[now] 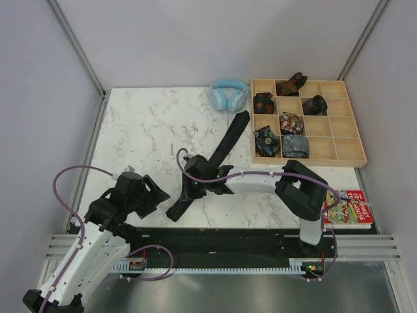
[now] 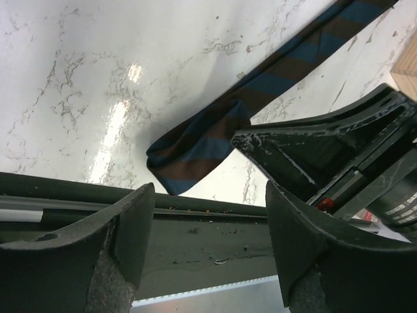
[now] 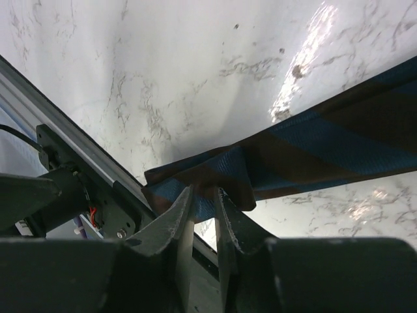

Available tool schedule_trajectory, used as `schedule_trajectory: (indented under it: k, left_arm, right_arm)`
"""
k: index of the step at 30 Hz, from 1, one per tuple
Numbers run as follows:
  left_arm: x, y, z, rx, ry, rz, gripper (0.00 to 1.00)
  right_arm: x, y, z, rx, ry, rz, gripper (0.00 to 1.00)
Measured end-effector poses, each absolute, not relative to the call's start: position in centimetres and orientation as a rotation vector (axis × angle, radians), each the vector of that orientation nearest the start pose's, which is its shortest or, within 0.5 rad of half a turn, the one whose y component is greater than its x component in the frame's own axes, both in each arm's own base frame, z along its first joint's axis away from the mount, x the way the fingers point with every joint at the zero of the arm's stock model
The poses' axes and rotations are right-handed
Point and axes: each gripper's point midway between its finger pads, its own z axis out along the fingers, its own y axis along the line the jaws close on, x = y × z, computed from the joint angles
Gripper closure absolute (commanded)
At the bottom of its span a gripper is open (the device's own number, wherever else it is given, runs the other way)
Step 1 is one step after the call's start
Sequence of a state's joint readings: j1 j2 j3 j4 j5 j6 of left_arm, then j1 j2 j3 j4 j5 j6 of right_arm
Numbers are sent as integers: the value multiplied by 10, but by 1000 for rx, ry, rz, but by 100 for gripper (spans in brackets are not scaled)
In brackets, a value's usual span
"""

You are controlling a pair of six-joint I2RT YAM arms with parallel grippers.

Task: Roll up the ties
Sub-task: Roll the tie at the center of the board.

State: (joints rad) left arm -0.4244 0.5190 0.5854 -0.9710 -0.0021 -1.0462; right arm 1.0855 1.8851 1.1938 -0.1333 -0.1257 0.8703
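A long dark tie (image 1: 232,135) lies slanted across the marble table, from beside the headphones down to the front edge. The wrist views show it striped brown and blue (image 2: 215,140) (image 3: 313,143). My right gripper (image 1: 195,184) is shut on the tie near its wide lower end, where the fabric is folded between the fingertips (image 3: 203,195). My left gripper (image 1: 155,195) is open and empty just left of the tie's end. In the left wrist view (image 2: 205,241) it hangs over the table's front rail. The right gripper's finger (image 2: 306,150) shows there, pressed on the tie.
A wooden compartment tray (image 1: 339,158) at the back right holds several rolled ties. Light blue headphones (image 1: 228,93) lie left of it. A red printed box (image 1: 348,207) sits at the front right. The black front rail (image 2: 195,215) runs under the left gripper.
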Motion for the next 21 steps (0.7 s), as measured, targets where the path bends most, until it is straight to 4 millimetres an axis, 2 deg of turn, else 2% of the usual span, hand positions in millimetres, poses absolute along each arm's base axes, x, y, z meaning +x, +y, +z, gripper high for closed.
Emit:
schedule_trajectory:
  k: [5,10,15,21]
  left_arm:
    - [138,-101,104,-833,2465,-584,25]
    - [136,-99,96,-870,2468,-562,28]
    - [142,-97,91,-899,2460,-524,38]
    - [157,-96,80,-911,2476,-434,50]
  right_arm:
    - [189,441,51,-317,2640,967,75]
    - [191,438,41,-309,2658,970,75]
    - [189,438,38,-317,2665,981,76]
    - [189,437,43,-326,2659,989,74]
